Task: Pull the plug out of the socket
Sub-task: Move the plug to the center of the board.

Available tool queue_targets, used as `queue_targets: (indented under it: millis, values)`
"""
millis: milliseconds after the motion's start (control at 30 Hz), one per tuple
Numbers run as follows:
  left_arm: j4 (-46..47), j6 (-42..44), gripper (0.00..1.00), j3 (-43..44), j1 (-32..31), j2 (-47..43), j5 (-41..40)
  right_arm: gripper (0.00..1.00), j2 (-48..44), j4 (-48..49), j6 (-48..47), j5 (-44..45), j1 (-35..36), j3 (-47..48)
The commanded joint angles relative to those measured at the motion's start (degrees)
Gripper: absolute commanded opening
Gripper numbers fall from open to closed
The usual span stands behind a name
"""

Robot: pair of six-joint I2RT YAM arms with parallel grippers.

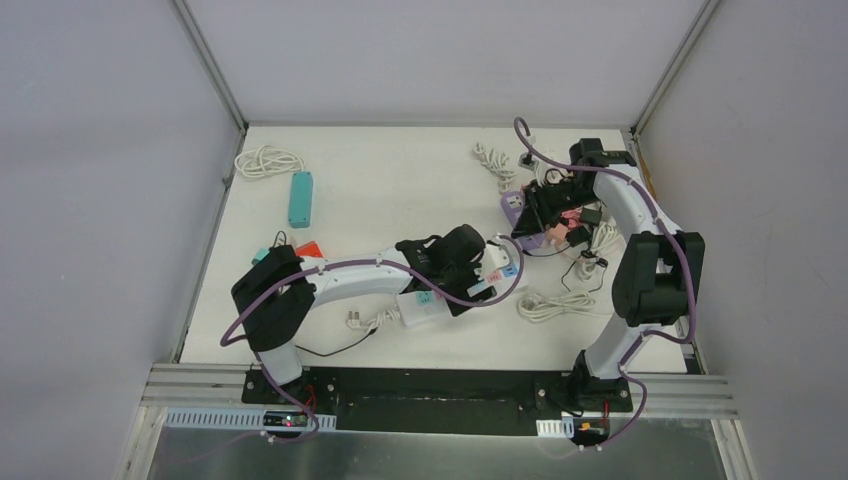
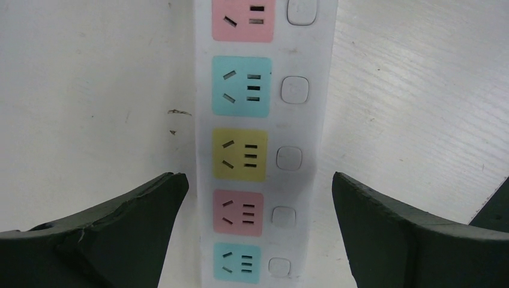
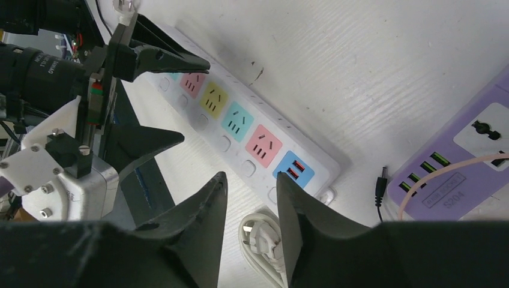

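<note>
The white corded plug (image 3: 263, 239), lying loose at six o'clock of the white pastel-socketed power strip (image 3: 240, 123), is below the half-parted, empty right gripper (image 3: 250, 177), while the strip is being straddled by the wide-spread left gripper (image 2: 258, 179).

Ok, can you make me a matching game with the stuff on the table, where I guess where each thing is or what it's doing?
Things:
1. left gripper
2. teal power strip
3. purple power strip
4. white plug

Places or states:
A. lying loose on the table, in no socket
B. open, one finger on each side of the white power strip
C. on the far left part of the table, by a coiled white cable
D. has a thin pale cable lying across it

Pairs: 1-B, 2-C, 3-D, 4-A.
</note>
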Motion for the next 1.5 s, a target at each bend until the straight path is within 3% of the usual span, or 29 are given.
queue_targets:
  millis: [0, 100, 167, 200, 433, 700, 767, 833, 867, 967, 1133, 1300, 1467]
  values:
    - [0.26, 1.08, 0.99, 1.86, -0.22, 1.40, 2.37, 0.41, -2.12, 1.32, 0.54, -1.67, -0.98, 0.45]
    - [0.22, 1.04, 0.99, 2.01, -0.22, 2.43, 0.99, 0.44, -2.01, 1.84, 1.38, -2.04, -1.48, 0.48]
    - [0.21, 1.19, 0.99, 2.19, -0.22, 2.87, 0.07, 0.96, -1.82, 1.49, 1.45, -2.16, -1.67, 0.66]
    - [0.27, 1.28, 0.99, 2.27, -0.22, 3.13, -0.36, 0.99, -1.35, 0.71, 1.28, -2.52, -1.78, 1.20]
    - [0.49, 1.79, 0.99, 2.69, -0.23, 5.15, 0.79, 1.00, 0.30, -2.49, -0.57, -4.15, -2.18, 3.19]
    - [0.14, 0.63, 0.75, 2.93, -0.23, 7.27, -1.16, 1.00, -0.25, -1.63, -0.13, -4.89, -2.79, 2.82]
    - [-0.01, 0.39, 0.64, 2.81, -0.14, 7.35, -2.03, 1.00, -0.25, -1.49, -0.10, -4.91, -2.89, 2.82]
    - [-0.15, 0.19, 0.29, 2.34, -0.14, 7.08, -3.16, 1.00, -0.33, -1.51, 0.06, -4.99, -3.05, 2.74]
    - [-0.12, -0.10, 0.18, 1.99, -0.16, 6.48, -3.35, 1.00, -0.34, -1.48, 0.05, -4.98, -3.07, 2.73]
    - [-0.01, 0.28, 0.00, -0.19, 0.11, 4.56, -5.32, 1.00, -0.43, -1.31, 0.16, -5.09, -3.22, 2.73]
    - [2.16, -2.42, 0.00, -4.95, 3.71, -0.41, -5.43, 1.00, -0.92, -0.92, 0.48, -5.27, -3.43, 2.48]
    - [8.28, -9.18, 0.00, -11.16, 13.30, -7.11, -1.79, 1.00, -1.38, -0.29, 0.83, -5.27, -3.66, 2.12]
    - [15.68, -16.68, 0.00, -15.32, 20.66, -11.16, -13.28, 1.00, -1.52, 0.06, 1.19, -5.23, -3.68, 1.94]
